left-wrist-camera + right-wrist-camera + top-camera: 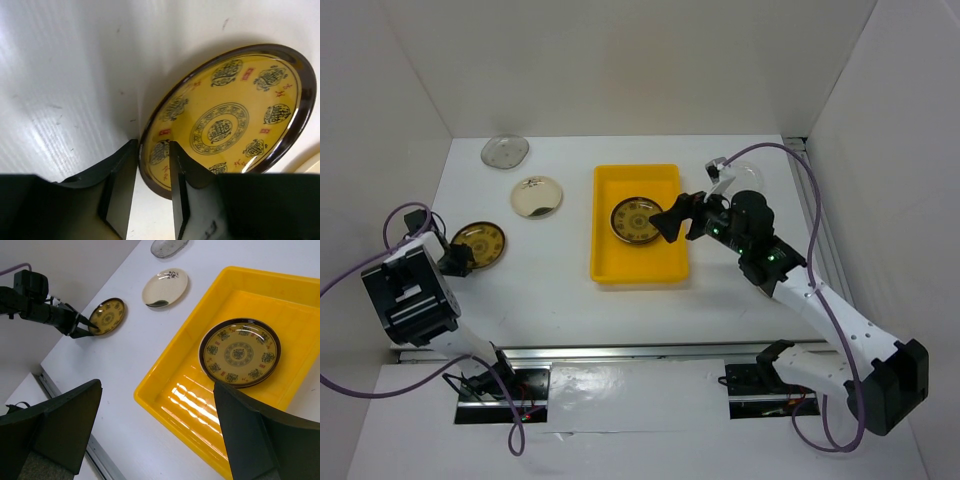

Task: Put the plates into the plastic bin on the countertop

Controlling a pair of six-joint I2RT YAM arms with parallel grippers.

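Observation:
The yellow plastic bin (606, 268) stands mid-countertop and holds one dark plate with a yellow pattern (637, 219), also in the right wrist view (240, 352). My right gripper (670, 222) hangs open and empty over the bin's right side (157, 385). A second dark plate with a yellow pattern (480, 243) lies at the left. My left gripper (466, 257) pinches its near rim, one finger outside and one on the patterned face (154, 147). A cream plate with a dark mark (536, 196) and a clear glass plate (505, 151) lie behind it.
White walls close in the countertop (550, 300) at the left, back and right. A metal rail (640, 352) runs along the front edge. A clear round glass thing (748, 176) shows partly behind my right arm near the back right.

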